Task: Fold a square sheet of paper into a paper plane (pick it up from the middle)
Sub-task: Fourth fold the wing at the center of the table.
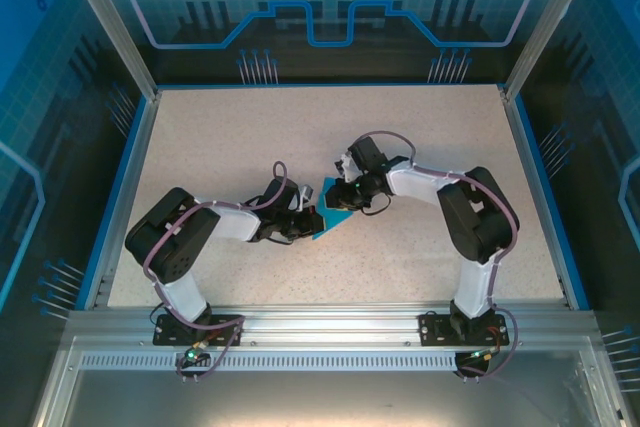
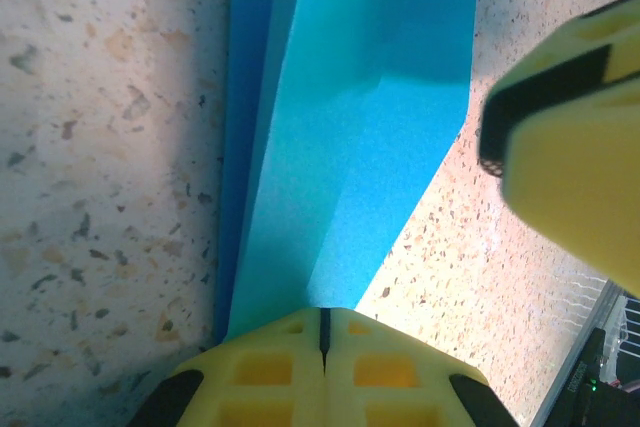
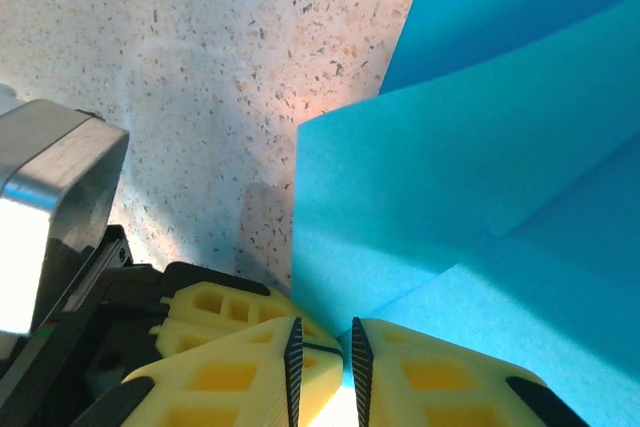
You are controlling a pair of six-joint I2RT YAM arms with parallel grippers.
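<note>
Left tool is closing fully together on the narrow end of the paper plane; right tool is part open by its edge. Bright blue, creased in overlapping layers, it is lying mid-desk between both tools.

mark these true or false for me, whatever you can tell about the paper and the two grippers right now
1. The left gripper is shut on the blue paper. True.
2. The blue paper is still a flat, unfolded square. False: it shows creases and overlapping layers, and in the left wrist view it narrows toward the left gripper.
3. The right gripper is parked at the far edge of the table, away from the paper. False: it is at the paper, close to the left gripper, near the table's middle.
4. The right gripper's fingers stand nearly together at an edge of the paper. True.
</note>
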